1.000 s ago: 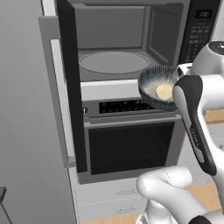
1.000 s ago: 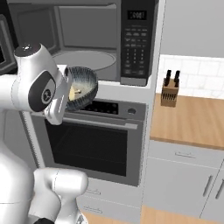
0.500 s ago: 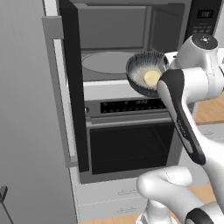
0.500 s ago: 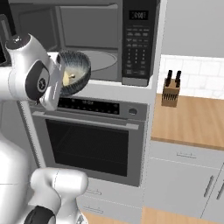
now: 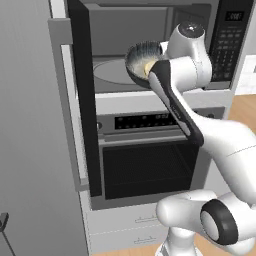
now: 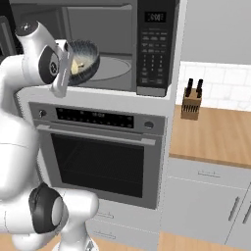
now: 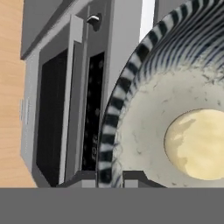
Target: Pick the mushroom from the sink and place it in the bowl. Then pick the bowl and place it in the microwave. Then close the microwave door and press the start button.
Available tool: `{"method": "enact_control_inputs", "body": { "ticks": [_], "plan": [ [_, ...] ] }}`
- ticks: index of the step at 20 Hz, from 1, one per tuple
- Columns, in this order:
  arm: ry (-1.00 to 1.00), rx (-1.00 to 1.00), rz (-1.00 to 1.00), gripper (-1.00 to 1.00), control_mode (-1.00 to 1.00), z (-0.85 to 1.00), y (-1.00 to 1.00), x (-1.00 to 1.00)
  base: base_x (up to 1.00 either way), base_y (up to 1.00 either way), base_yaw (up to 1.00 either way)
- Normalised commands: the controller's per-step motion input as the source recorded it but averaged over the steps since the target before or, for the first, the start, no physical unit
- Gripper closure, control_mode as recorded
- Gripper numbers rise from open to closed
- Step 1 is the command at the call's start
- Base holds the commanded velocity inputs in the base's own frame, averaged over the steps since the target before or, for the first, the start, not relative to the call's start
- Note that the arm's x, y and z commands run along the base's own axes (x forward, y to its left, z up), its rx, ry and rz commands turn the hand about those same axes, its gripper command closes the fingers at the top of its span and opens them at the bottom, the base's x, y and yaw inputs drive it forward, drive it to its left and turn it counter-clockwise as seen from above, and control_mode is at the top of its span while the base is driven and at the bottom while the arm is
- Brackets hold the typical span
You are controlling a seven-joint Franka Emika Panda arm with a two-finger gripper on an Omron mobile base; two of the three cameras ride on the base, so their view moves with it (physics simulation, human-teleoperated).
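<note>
My gripper (image 7: 109, 176) is shut on the rim of the dark ribbed bowl (image 7: 144, 127), one finger on each side of the wall. The pale mushroom (image 7: 199, 144) lies in the bowl's bottom. The bowl (image 5: 141, 59) hangs tilted at the mouth of the open microwave (image 5: 150, 50), just above the front of the round turntable (image 5: 112, 72). From the right the bowl (image 6: 84, 59) and mushroom (image 6: 77, 64) show beside my hand (image 6: 62, 73). The microwave door (image 5: 82, 100) stands swung open to the left. The sink is out of view.
The button panel (image 6: 154, 49) with its small display sits right of the cavity. A wall oven (image 6: 100, 157) with a bar handle is directly below. A wooden counter (image 6: 215, 135) with a knife block (image 6: 191, 100) lies to the right, drawers underneath.
The arm has lifted the bowl with the mushroom from in front of the oven's display strip up and forward to the microwave's opening. The grip has not changed.
</note>
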Motion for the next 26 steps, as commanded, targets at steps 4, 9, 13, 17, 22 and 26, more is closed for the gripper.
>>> {"method": "enact_control_inputs", "body": {
  "ticks": [4, 9, 13, 17, 22, 26],
  "plan": [
    [0.06, 0.02, -0.05, 1.0, -1.0, 0.0, 0.08, 1.0, 0.0, 0.0, 0.0],
    [0.07, 0.0, -0.05, 1.0, -1.0, -0.01, 0.0, 1.0, 0.0, 0.0, 0.0],
    [0.05, 0.0, -0.01, 1.0, -1.0, -0.19, 0.0, 1.0, 0.0, 0.0, 0.0],
    [0.01, 0.0, -0.02, 1.0, -1.0, -0.42, 0.0, 0.91, 0.0, 0.0, 0.0],
    [-0.01, 0.0, 0.0, 1.0, -1.0, -0.26, 0.0, 0.24, 0.0, 0.0, 0.0],
    [-0.1, 0.0, 0.0, -1.0, -1.0, 0.0, 0.0, -0.64, 0.0, 0.0, 0.0]
  ]
}}
